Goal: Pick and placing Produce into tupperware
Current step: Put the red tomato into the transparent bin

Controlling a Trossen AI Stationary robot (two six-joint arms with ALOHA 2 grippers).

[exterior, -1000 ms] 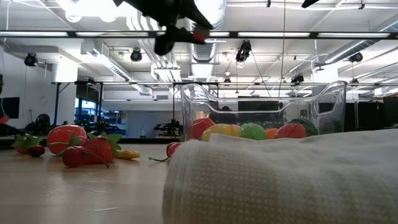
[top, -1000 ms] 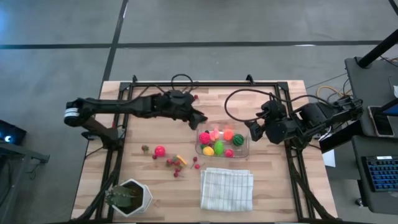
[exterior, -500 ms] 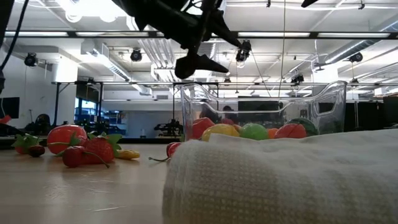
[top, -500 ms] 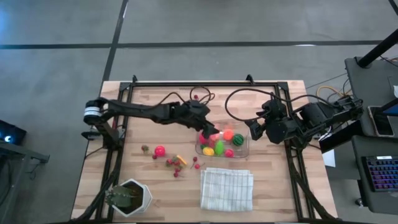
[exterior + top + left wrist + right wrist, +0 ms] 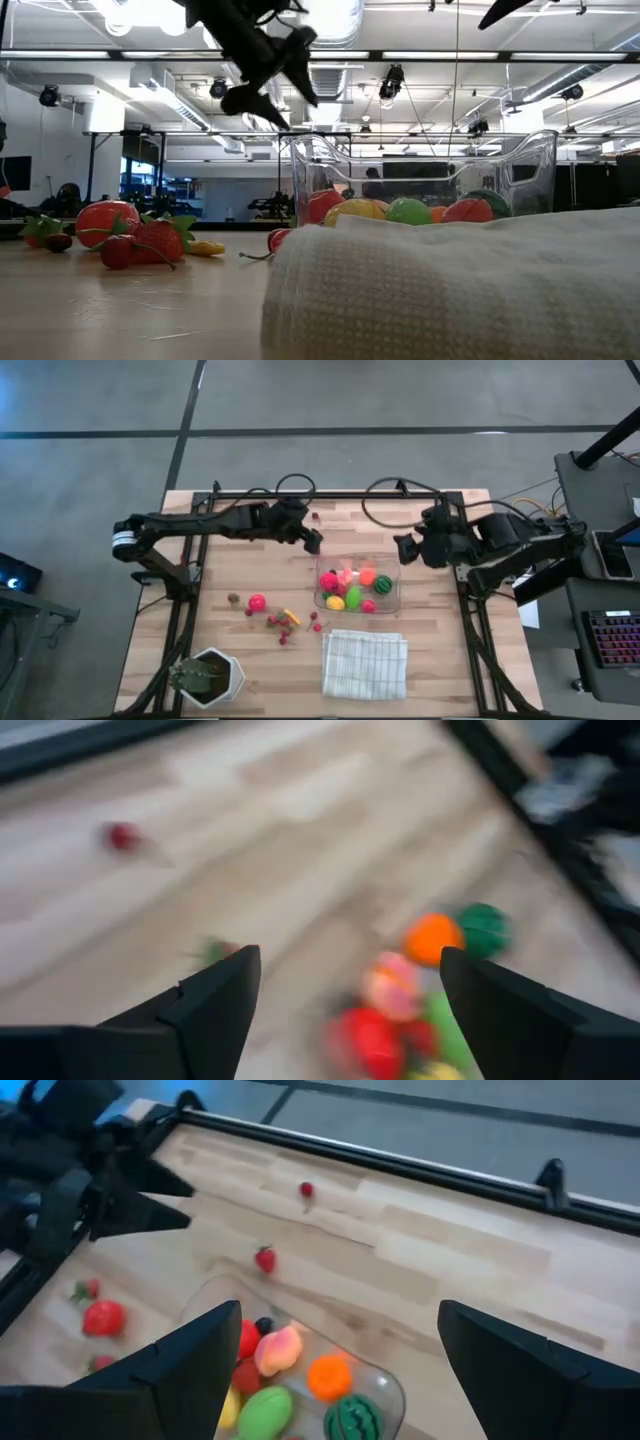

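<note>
The clear tupperware [image 5: 357, 589] stands right of the table's middle. It holds several produce pieces: pink, orange, yellow, green and a striped dark green ball [image 5: 352, 1418]. More produce [image 5: 258, 602] lies loose on the wood to its left, also seen in the low view as produce [image 5: 128, 234]. Small red berries [image 5: 265, 1259] [image 5: 306, 1189] lie farther back. My left gripper [image 5: 313, 543] [image 5: 280, 90] hangs open and empty above the table, beyond the tupperware's far left corner. My right gripper [image 5: 398, 550] hovers open and empty beyond its far right corner.
A folded white cloth [image 5: 365, 663] lies in front of the tupperware near the front edge. A white hexagonal pot with a green plant [image 5: 208, 677] stands at the front left corner. A dark frame [image 5: 330, 494] runs along the table's far edge and sides.
My left gripper carried a small red piece down over the tupperware's left end and opened there. It then drew back up toward the far left, open and empty. My right gripper has swung a little toward the far edge.
</note>
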